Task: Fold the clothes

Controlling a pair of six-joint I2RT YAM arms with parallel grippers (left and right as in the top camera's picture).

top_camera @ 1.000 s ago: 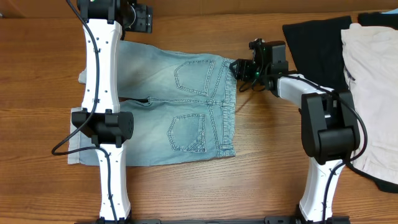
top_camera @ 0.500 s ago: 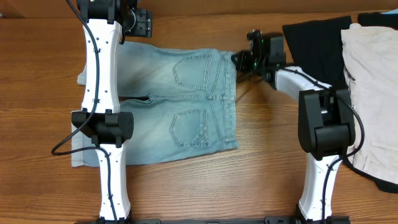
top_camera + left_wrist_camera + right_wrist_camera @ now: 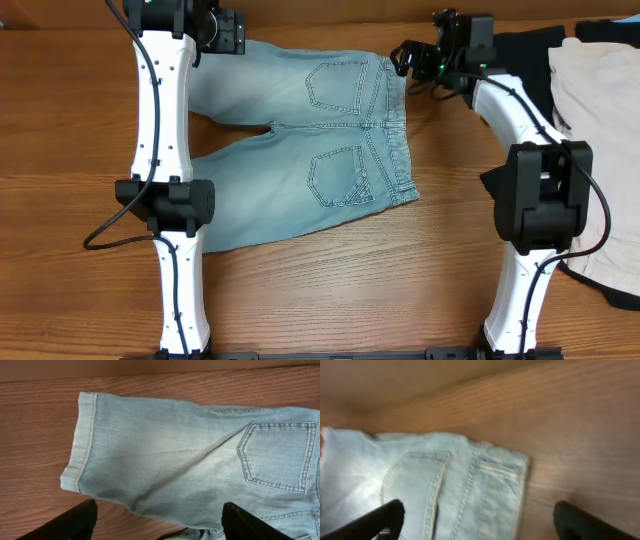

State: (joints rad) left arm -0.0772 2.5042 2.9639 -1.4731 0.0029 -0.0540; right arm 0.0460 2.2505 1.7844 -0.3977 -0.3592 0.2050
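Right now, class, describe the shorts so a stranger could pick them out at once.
Look at the far middle of the table. The shorts lie spread there, back pockets up. Only they are pale blue denim; the clothes beside them are black and cream.

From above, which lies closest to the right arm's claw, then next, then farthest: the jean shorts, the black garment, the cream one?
1. Denim shorts: waistband corner just beside the right end effector, on its left.
2. Black garment: to its right, partly hidden by the arm.
3. Cream-white garment: farthest right in the view.
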